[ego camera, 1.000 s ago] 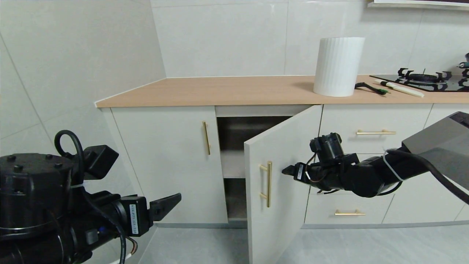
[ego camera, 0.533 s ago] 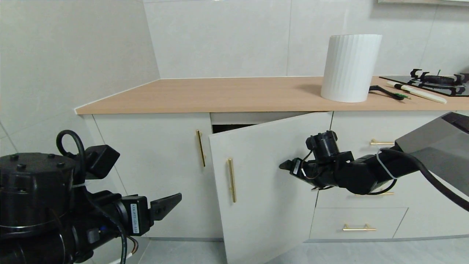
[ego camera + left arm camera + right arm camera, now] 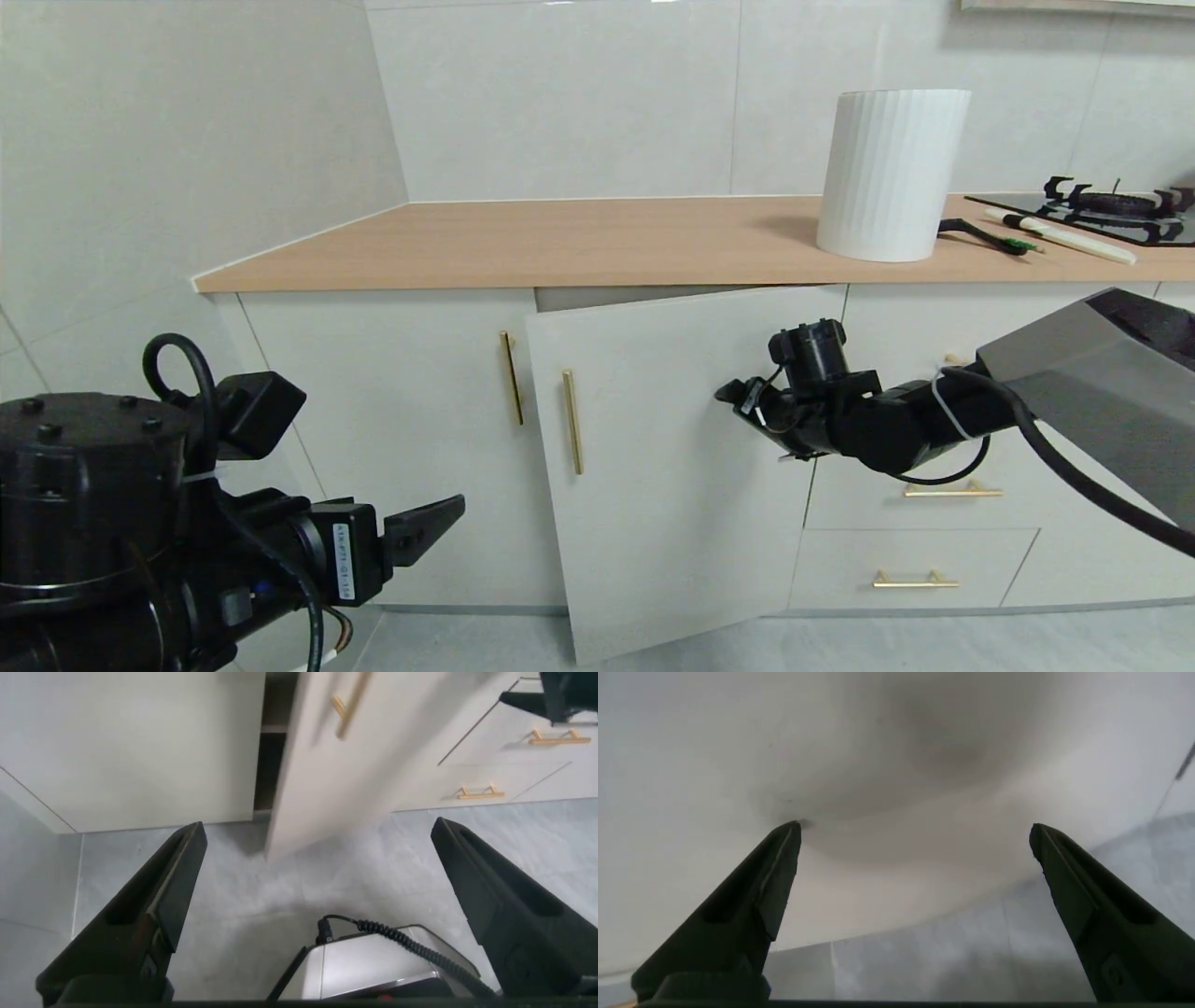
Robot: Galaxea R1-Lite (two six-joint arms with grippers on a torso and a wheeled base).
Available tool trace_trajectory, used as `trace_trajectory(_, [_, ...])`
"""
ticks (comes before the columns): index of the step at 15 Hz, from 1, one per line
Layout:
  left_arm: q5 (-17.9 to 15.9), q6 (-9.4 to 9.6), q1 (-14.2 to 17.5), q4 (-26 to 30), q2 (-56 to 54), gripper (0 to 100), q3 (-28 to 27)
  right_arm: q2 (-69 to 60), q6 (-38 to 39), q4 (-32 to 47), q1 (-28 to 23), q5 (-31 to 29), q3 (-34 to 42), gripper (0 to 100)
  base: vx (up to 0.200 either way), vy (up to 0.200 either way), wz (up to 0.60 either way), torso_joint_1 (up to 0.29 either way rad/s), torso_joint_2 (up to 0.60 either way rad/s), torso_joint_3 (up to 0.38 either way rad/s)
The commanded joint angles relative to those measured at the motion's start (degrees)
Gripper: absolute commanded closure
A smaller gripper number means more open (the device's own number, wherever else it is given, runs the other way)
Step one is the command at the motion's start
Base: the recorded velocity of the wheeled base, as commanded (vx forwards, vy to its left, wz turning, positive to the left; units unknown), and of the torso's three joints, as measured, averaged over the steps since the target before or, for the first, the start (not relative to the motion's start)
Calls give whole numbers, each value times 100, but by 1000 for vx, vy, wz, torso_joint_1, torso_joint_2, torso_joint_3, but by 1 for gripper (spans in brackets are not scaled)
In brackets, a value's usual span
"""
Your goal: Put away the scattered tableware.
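Observation:
The cabinet door (image 3: 672,457) with its gold handle (image 3: 571,422) stands almost flush with the cabinet front, a thin gap left at its top edge. My right gripper (image 3: 731,394) is open, its tips against the door's face (image 3: 906,756), which lies close before the right gripper (image 3: 915,835). My left gripper (image 3: 439,516) hangs low at the left, open and holding nothing, well away from the door. In the left wrist view the left gripper (image 3: 318,905) is over the grey floor (image 3: 280,905). On the counter lie a black-handled utensil (image 3: 985,234) and a long white utensil (image 3: 1064,240).
A tall white ribbed container (image 3: 892,173) stands on the wooden counter (image 3: 560,243), with a gas hob (image 3: 1111,201) at the far right. Drawers with gold handles (image 3: 915,581) sit right of the door. A tiled wall closes off the left side.
The cabinet door has swung from half open to nearly shut, with my right gripper following it leftward. The head view shifted too. My left arm has kept still.

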Motion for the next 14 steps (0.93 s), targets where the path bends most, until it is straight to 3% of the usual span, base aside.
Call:
trace_trajectory(1, [1, -1, 2, -1, 10, 0, 1, 213, 28, -3, -73, -78, -196, 0, 0, 0, 0, 0, 0, 0])
trace_trajectory(5, [-7, -1, 2, -1, 36, 0, 1, 423, 309, 23, -267, -447, -565, 0, 0, 0, 0, 0, 0, 0])
trace_trajectory(14, [-7, -1, 2, -1, 36, 0, 1, 520, 353, 23, -311, -605, -671, 0, 0, 0, 0, 0, 0, 0])
